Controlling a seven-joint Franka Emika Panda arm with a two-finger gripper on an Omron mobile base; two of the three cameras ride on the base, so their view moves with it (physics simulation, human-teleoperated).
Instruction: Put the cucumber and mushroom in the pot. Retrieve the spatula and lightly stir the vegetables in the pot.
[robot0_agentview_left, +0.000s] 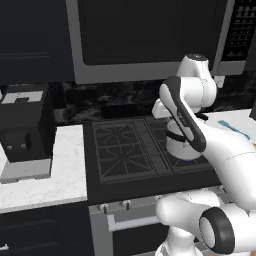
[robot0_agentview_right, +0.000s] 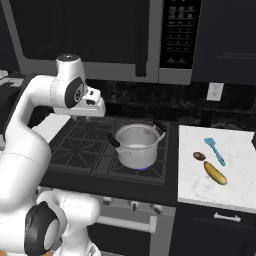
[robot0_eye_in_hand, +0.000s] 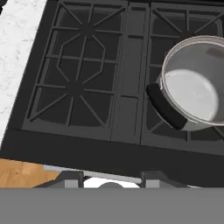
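**Pincer over the stove, vegetables waiting on the right tabletop**

The pincer (robot0_agentview_right: 89, 116) hangs above the left half of the stove (robot0_agentview_right: 85, 145), pointing down at the grates; whether its jaws stand wide or narrow cannot be told, and it seems to carry nothing. Just to its right sits the pot (robot0_agentview_right: 137, 146) on the front right burner, apparently empty, one black handle turned toward the pincer in the hand view. Beyond the stove's right edge lies the white tabletop (robot0_agentview_right: 200, 187), where the cucumber (robot0_agentview_right: 215, 173) rests near the front, the mushroom (robot0_agentview_right: 199, 156) just beside it to the left, and the spatula (robot0_agentview_right: 214, 150) just behind them.

Judged from this, the step in hand is the first pick, and the arm has to travel right across the pot. It does well to pass above the pot's rim and handles, then descend straight down, closing across the cucumber's narrow width. The mushroom lies close, so a jaw could nudge it. The cucumber also sits near the tabletop's front edge; a push could roll it off. Open room lies above the tabletop and toward its middle.
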